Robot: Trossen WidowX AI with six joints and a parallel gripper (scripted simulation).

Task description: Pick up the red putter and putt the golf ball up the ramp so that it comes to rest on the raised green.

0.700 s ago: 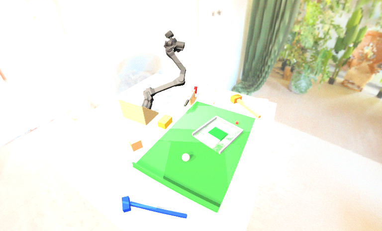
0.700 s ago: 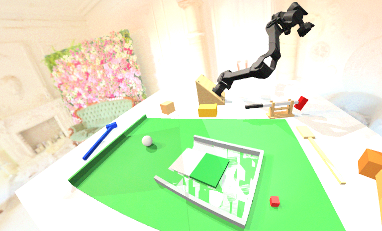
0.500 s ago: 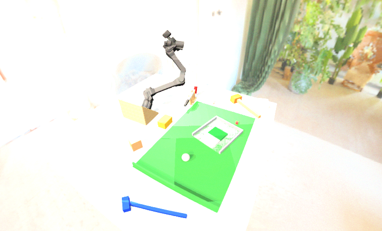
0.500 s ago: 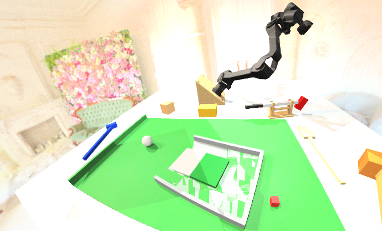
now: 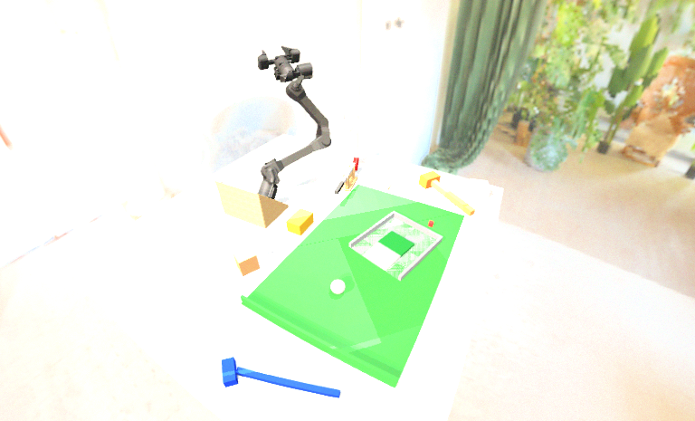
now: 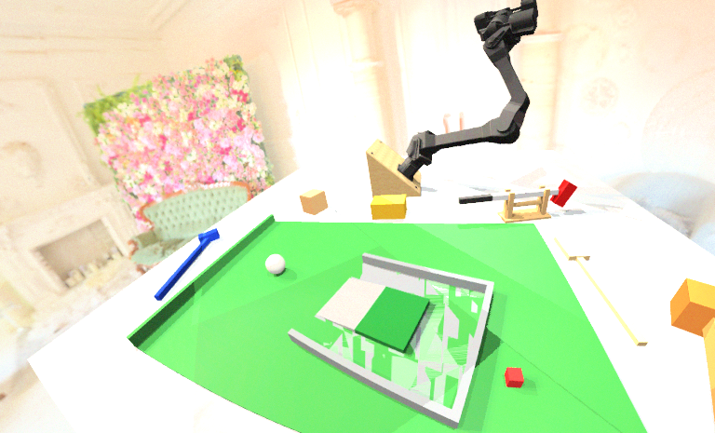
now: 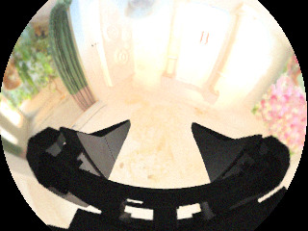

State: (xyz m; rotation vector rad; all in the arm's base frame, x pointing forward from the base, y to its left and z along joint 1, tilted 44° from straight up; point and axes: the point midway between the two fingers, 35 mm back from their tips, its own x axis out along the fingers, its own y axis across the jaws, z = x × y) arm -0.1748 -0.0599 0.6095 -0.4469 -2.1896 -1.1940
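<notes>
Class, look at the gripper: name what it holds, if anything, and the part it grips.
Nothing is held. The gripper is open, raised high above the table, with only the room showing between its fingers. The red putter rests on its wooden stand.

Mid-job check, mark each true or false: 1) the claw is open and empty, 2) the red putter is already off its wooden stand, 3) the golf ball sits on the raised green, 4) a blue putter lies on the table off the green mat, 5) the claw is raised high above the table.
1) True. The claw is open, with nothing between its fingers.
2) False. The red putter rests across its wooden stand, untouched.
3) False. The golf ball lies on the flat green mat, apart from the raised green.
4) True. The blue putter lies on the white table, beside the mat's edge.
5) True. The arm holds the claw high, well away from every object.
</notes>
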